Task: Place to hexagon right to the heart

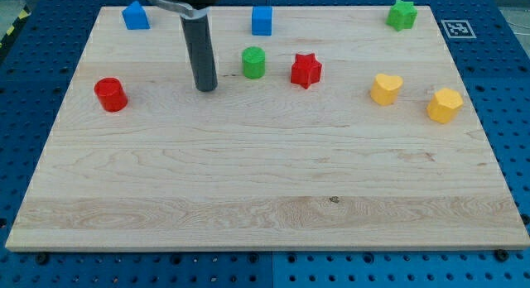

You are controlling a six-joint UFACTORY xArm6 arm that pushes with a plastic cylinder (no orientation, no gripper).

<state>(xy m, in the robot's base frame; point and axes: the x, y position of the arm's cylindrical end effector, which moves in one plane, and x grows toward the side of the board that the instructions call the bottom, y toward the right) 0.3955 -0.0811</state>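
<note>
A yellow hexagon block (444, 104) lies near the view's right edge of the wooden board (248, 197). A yellow heart block (385, 88) lies just to its left and slightly higher, a small gap between them. My tip (206, 88) rests on the board far to the left of both, between a red cylinder (110, 94) and a green cylinder (253, 62). The tip touches no block.
A red star (305, 70) lies right of the green cylinder. A blue block (135, 16) and a blue cube (262, 20) sit along the top edge. A green star (402, 14) sits at the top right corner.
</note>
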